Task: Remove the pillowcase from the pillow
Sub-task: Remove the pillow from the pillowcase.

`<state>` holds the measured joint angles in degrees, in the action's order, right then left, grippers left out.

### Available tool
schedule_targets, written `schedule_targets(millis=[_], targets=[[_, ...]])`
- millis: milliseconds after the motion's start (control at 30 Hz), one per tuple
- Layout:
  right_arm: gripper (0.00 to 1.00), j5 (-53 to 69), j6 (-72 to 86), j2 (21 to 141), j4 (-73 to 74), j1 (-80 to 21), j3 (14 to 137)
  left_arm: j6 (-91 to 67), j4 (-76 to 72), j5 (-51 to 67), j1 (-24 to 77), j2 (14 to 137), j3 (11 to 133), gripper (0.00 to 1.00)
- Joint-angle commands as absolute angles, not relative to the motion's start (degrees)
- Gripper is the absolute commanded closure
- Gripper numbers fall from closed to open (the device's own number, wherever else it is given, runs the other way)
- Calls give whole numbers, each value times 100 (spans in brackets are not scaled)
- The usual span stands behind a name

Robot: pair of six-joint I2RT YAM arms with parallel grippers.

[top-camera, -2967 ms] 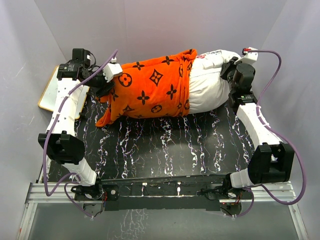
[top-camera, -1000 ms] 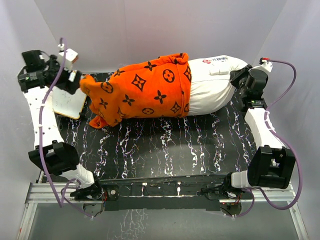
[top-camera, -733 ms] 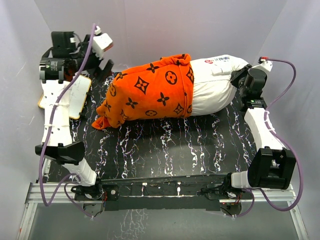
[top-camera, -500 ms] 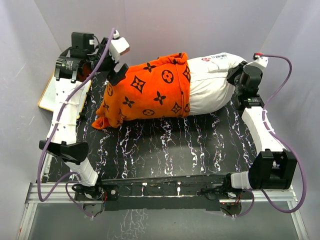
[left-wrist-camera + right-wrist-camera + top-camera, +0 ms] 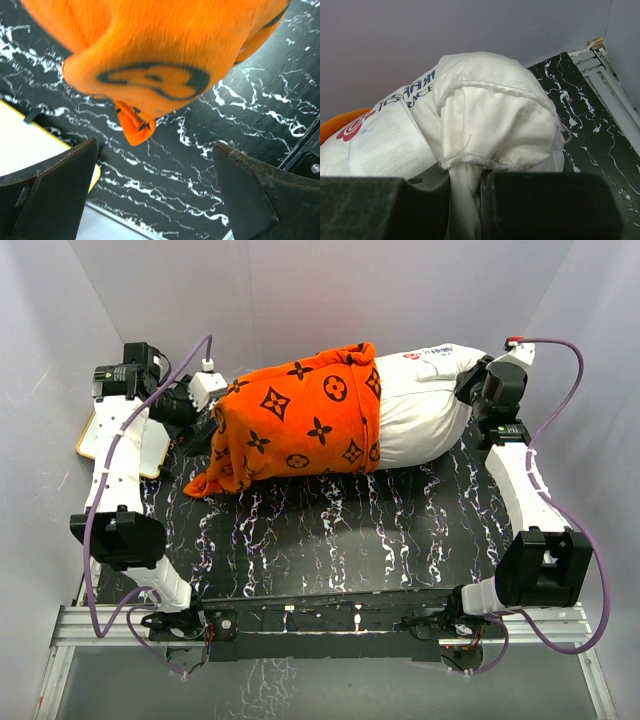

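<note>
White pillow (image 5: 420, 415) lies across the far side of the black marbled counter (image 5: 330, 530). The orange monogram pillowcase (image 5: 295, 425) covers the pillow's larger part, toward my left arm. My right end effector (image 5: 470, 182) pinches the pillow's bare corner, probably as an anchor. My left end effector (image 5: 155, 195) is spread wide and empty, with the pillowcase's closed end just beyond its fingertips.

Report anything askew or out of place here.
The pillowcase sits askew: it covers only the pillow's left part, its slack end crumpled ahead of the open left fingers. The right fingers pinch the bare white corner.
</note>
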<state>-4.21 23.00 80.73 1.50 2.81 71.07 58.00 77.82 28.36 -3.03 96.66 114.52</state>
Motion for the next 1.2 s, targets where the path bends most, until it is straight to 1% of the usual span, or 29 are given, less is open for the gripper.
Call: schedule_targets(millis=[0, 167, 333, 367, 433, 500, 533, 567, 600, 633, 733, 900, 1067, 1167], targets=[[92, -229, 2120, 7906, -433, 314, 7445, 5752, 7554, 3595, -216, 9732, 11355, 3], [92, 187, 2055, 7897, -552, 311, 7407, 4758, 5769, 3677, -213, 9766, 11041, 3], [92, 522, 2089, 7870, -785, 311, 7294, 5262, 5591, 3940, -75, 9727, 10531, 3], [92, 562, 2099, 7879, -790, 308, 7301, 5368, 5579, 3926, -21, 9698, 10416, 6], [92, 536, 2088, 7892, -784, 307, 7303, 5486, 5610, 3940, 5, 9631, 10296, 22], [92, 382, 2029, 7900, -753, 308, 7287, 5521, 5731, 3892, 7, 9582, 10359, 42], [92, 288, 2024, 7908, -725, 311, 7285, 5560, 5805, 3758, 4, 9567, 10412, 55], [92, 181, 2028, 7922, -698, 316, 7305, 5585, 5873, 3660, 1, 9550, 10484, 73], [92, 63, 2053, 7963, -624, 316, 7355, 5567, 5894, 3452, -11, 9520, 10542, 96], [92, -70, 2091, 8020, -515, 328, 7439, 5438, 5810, 3273, -40, 9469, 10564, 100], [92, -405, 2174, 8164, -290, 359, 7645, 5259, 5342, 2824, -250, 9154, 10386, 100], [92, -975, 2061, 8254, -112, 372, 7833, 5142, 4384, 1751, -530, 8554, 9858, 100], [92, -1396, 1948, 8410, -87, 423, 7709, 4760, 3829, 1420, -1101, 8352, 9791, 100], [91, -1407, 2232, 8518, -128, 686, 7394, 4404, 3487, 1481, -1797, 8333, 9807, 100]])
